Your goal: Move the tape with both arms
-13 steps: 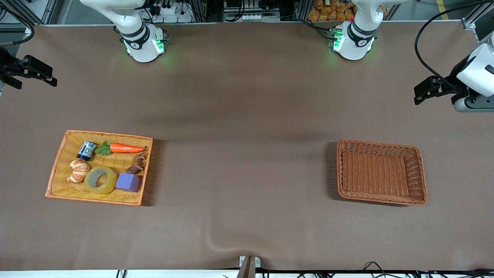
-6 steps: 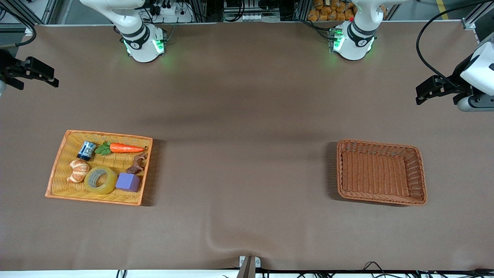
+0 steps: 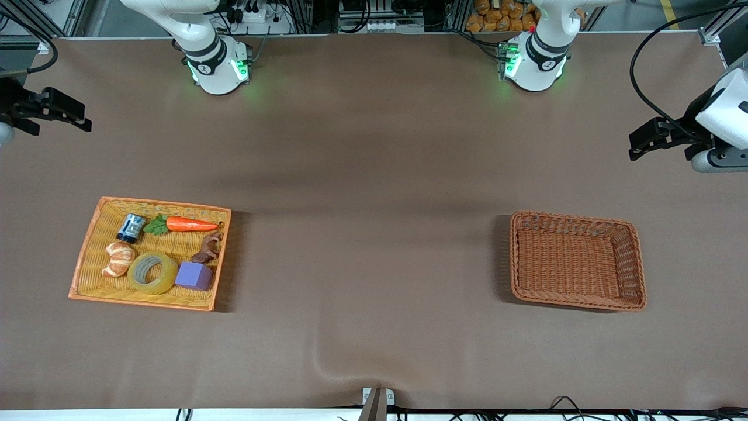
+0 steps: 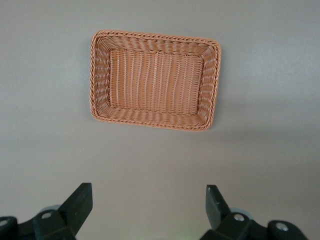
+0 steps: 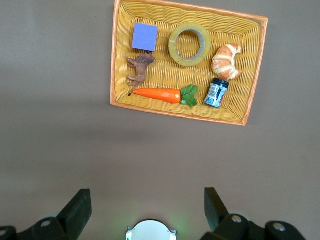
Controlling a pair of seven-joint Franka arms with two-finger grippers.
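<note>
The tape [image 3: 152,273] is a yellowish ring with a grey core, lying flat in the orange tray [image 3: 87,257], between a croissant and a purple cube. It also shows in the right wrist view [image 5: 189,44]. My right gripper [image 3: 79,121] is open and empty, high over the bare table at the right arm's end. In its wrist view the right gripper [image 5: 146,206] has its jaws wide apart. My left gripper [image 3: 638,146] is open and empty, high over the table at the left arm's end. In its wrist view the left gripper [image 4: 149,204] has its jaws wide apart.
The tray also holds a carrot [image 3: 190,224], a blue can [image 3: 131,227], a croissant [image 3: 118,258], a brown toy animal [image 3: 208,248] and a purple cube [image 3: 194,276]. An empty brown wicker basket [image 3: 638,275] sits toward the left arm's end.
Both grippers have shifted slightly at the table's ends. The tape and the other things have not moved.
</note>
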